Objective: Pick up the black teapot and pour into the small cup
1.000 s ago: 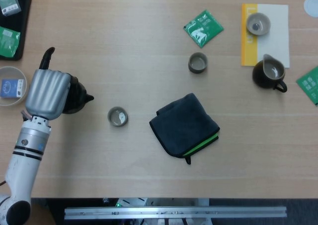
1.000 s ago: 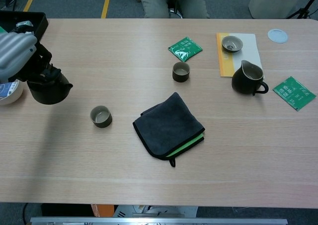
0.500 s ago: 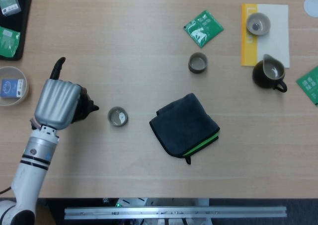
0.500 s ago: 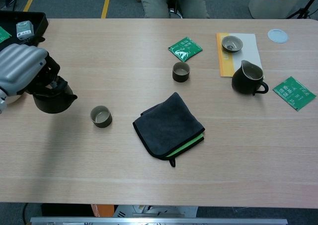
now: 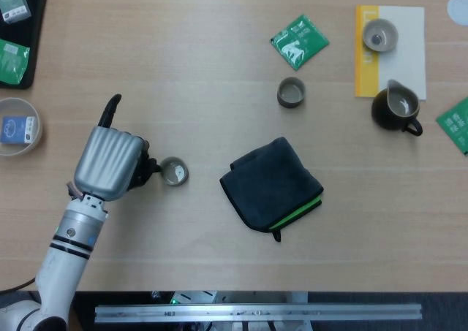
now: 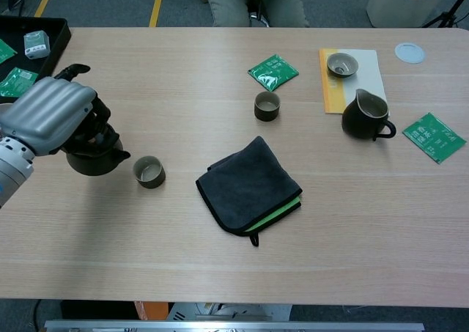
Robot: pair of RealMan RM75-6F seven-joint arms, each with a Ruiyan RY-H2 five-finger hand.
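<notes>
Clutter is sitting across the bench (image 5: 219, 46) as I am looking down: a dark folded cloth (image 5: 272, 184) with a green edge is lying at the centre, a second small cup (image 5: 291, 93) is standing above it, and a green tea packet (image 5: 299, 42) is lying higher up. At the upper right a pale bowl (image 5: 380, 35) is resting on a yellow-and-white card (image 5: 401, 61), with a dark pitcher (image 5: 395, 109) just below it and another green packet (image 5: 456, 123) at the right edge. At the far left a round tub (image 5: 19, 126) is sitting below a black tray (image 5: 18, 35).

Nothing is lying between the teapot and the target; the cloth is well off to the right of the small cup (image 5: 174, 172).

I am holding the black teapot (image 6: 95, 158) in the left hand (image 5: 111, 162), fingers wrapped around its handle side, at the left-centre of the frame. The spout is pointing right, its tip just beside the small cup's rim. One finger is sticking out upward and slightly to the right. In the head view the back of the hand is covering most of the pot. The forearm is running down to the lower left corner. The right hand is not appearing in either view.
</notes>
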